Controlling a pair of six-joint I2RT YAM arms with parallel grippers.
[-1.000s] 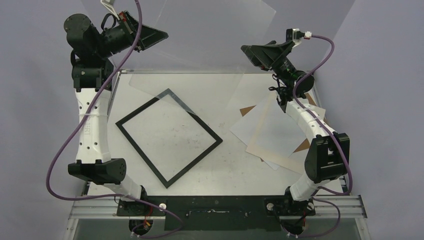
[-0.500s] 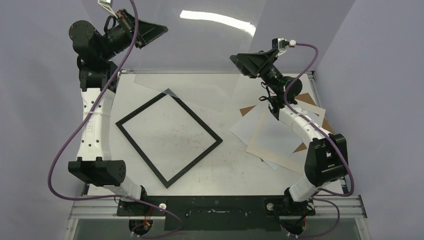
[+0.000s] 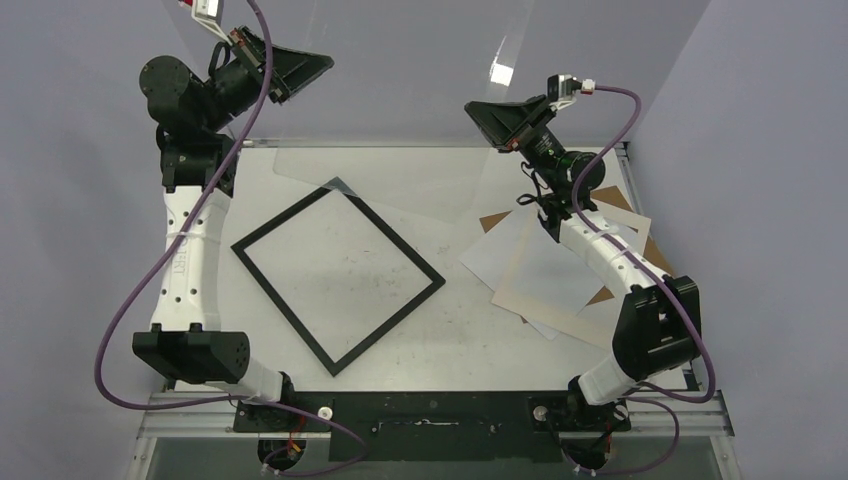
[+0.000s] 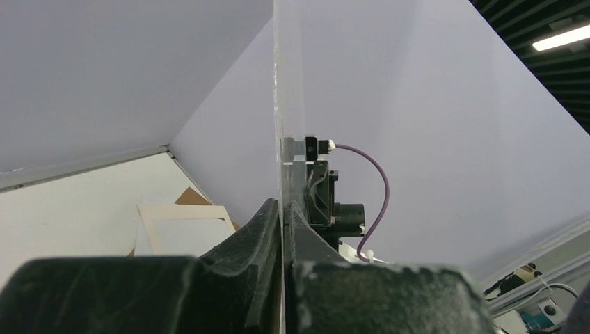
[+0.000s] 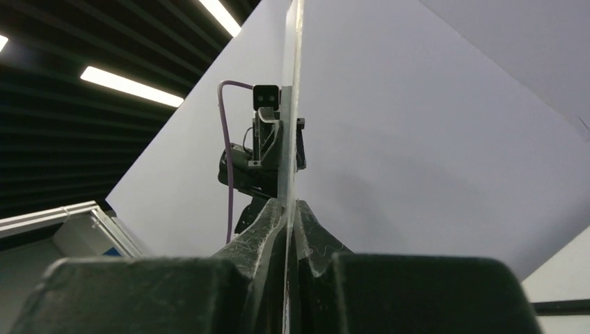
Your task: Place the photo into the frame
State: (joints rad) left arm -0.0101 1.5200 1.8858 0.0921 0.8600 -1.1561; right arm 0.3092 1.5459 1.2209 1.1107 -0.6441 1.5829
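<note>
Although nearest the arm bases, the frame [image 3: 284,308] lies flat on the bench [image 3: 440,330], turned like a diamond. To its right sits a pile of white sheet [image 3: 495,250], cream mat [image 3: 512,272] and brown cardboard [image 3: 492,221] — whether the white sheet is the photo, I cannot tell. Farther back, a clear pane [image 3: 400,100] hangs raised — the left gripper [image 3: 325,66] and right gripper [image 3: 475,110] each have their jaws pinching one of its edges.

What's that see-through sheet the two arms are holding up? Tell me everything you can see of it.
The clear sheet is a thin, stiff-looking transparent pane, glass or plastic, almost invisible but for one bright glare and faint edges. It hangs raised over the far half of the table, pinched at one side by the left gripper and at the other by the right gripper, both shut on it.
</note>
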